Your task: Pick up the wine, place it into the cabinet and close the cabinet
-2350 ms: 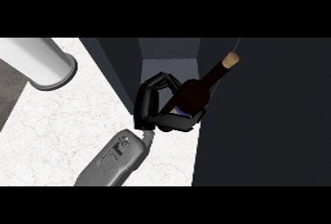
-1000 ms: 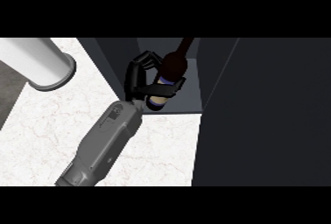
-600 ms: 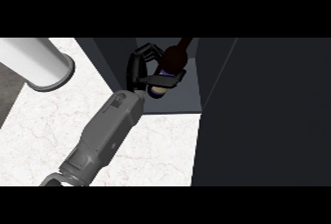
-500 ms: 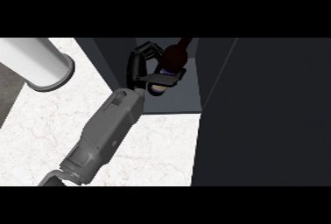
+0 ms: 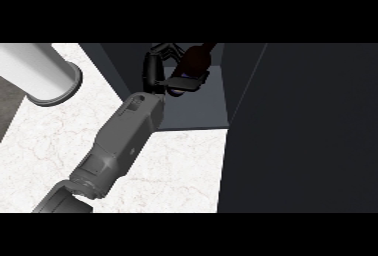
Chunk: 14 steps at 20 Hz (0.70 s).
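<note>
The wine bottle (image 5: 196, 59) is dark with a brownish neck. It leans toward the upper right inside the open cabinet (image 5: 201, 111), with its pale base low beside my palm. My left hand (image 5: 184, 83) is shut on the bottle's lower body, and its curled fingers (image 5: 150, 67) show on the left side. The grey forearm runs up from the lower left, over the counter and across the cabinet's front edge. The top of the bottle's neck is cut off by the view's upper edge. My right hand does not show.
A large dark cabinet door (image 5: 310, 130) stands open and fills the right side. A pale grey cylinder (image 5: 40, 72) stands at the upper left on the white marble counter (image 5: 177, 170). The cabinet's left wall (image 5: 111, 65) lies close to my fingers.
The left hand has carried the bottle up and leftward, from the cabinet's front edge deeper inside. My forearm now reaches further in. Over the last half second it has barely moved.
</note>
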### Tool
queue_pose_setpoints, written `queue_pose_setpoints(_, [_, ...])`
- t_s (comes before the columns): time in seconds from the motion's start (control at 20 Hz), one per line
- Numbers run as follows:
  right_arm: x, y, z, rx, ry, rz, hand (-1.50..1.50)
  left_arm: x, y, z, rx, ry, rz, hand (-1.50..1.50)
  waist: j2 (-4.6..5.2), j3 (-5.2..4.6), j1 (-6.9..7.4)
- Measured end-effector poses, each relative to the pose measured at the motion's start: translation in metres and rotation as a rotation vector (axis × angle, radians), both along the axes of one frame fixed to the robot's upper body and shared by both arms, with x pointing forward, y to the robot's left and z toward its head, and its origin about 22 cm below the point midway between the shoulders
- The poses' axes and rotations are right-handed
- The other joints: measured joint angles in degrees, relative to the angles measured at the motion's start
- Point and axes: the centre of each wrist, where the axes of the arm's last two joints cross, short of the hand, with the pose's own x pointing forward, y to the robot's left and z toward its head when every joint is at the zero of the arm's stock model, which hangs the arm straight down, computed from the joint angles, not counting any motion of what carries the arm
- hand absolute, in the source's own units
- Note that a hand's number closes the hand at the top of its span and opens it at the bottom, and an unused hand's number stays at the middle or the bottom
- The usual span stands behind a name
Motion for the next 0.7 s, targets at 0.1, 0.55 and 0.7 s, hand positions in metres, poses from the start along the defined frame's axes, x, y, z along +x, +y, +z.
queue_pose_setpoints(0.1, [0.0002,0.0003,0.0004,-0.002,0.002,0.000,-1.50,0.0013,0.0010,-0.0012,0.000,0.005,0.000,1.50,0.01,0.00,0.04])
queue_pose_setpoints(0.55, [-0.0007,-0.0009,-0.0026,-0.018,-0.004,0.016,-1.50,0.0069,0.0041,0.0007,-0.121,0.063,0.021,1.50,0.39,0.03,-0.96])
queue_pose_setpoints(0.7, [0.0000,-0.0017,-0.0022,-0.020,-0.008,0.014,-1.50,0.0066,0.0042,-0.0016,-0.151,0.068,0.022,1.50,0.48,0.04,-1.20])
